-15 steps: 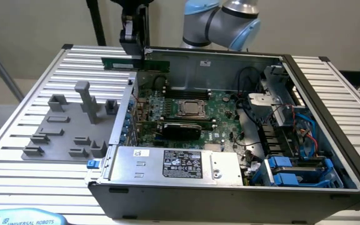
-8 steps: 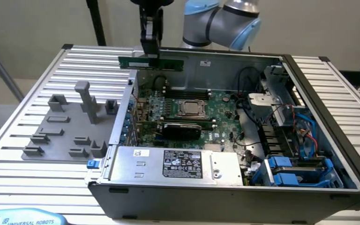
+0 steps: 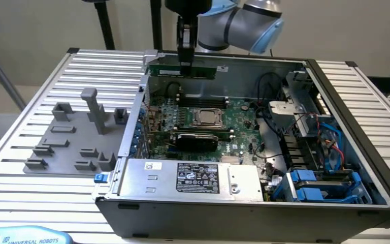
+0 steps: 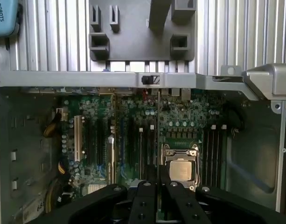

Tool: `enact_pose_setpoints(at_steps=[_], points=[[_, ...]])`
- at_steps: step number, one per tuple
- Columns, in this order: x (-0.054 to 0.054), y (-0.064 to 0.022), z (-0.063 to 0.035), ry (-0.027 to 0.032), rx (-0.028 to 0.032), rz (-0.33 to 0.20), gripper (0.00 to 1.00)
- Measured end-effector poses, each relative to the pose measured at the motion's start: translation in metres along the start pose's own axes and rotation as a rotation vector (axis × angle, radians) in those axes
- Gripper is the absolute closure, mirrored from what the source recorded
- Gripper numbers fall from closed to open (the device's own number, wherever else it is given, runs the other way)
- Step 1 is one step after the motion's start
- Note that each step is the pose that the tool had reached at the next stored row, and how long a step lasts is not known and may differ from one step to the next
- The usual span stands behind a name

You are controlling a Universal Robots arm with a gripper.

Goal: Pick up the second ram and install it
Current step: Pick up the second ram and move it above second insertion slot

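Gripper (image 3: 185,64) closed on the second ram (image 3: 200,71); fingers pinch the stick near its middle, green board level and lengthwise along the far wall of the open computer case (image 3: 249,218); stick hangs clear above the case interior, touching nothing but the gripper; from the exterior view it sits over the far edge of the motherboard (image 3: 242,129), beyond the long black memory slots (image 3: 208,99) and the CPU socket (image 3: 208,118); whether a stick already sits in those slots, cannot tell. Wrist view: gripper (image 4: 159,189) at the frame edge, black fingers (image 4: 146,196) drawn close together, a thin edge-on strip between them that reads as the second ram (image 4: 159,156); below it lie the CPU socket (image 4: 180,170), the memory slots (image 4: 216,149) just beside the socket, and the expansion slots (image 4: 98,144) further off. Case lies on its side on the ribbed aluminium bench (image 3: 46,76); power supply (image 3: 188,178) along the near wall; blue drive caddies (image 3: 310,185) in the corner at the exterior view's right. Grey fixture (image 3: 73,147) stands on the bench just outside the case, at the exterior view's left; its pockets (image 4: 100,45) look unoccupied from the wrist view.
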State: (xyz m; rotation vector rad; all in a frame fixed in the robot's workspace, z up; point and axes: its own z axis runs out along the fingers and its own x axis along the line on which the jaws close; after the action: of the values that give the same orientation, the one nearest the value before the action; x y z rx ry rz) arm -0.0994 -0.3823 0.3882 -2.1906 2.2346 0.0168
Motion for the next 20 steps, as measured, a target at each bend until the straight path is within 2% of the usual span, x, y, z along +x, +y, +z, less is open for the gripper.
enact_pose_setpoints(at_steps=[4,10,15,20], points=[[-0.002,-0.0163,0.0074,0.0000,-0.0001,0.004,0.86],[-0.003,-0.0333,0.0183,-0.0001,-0.0003,0.021,0.86],[-0.005,-0.0433,0.0273,0.0000,-0.0003,0.030,0.86],[-0.014,-0.0502,0.0367,0.0001,-0.0004,0.030,0.86]])
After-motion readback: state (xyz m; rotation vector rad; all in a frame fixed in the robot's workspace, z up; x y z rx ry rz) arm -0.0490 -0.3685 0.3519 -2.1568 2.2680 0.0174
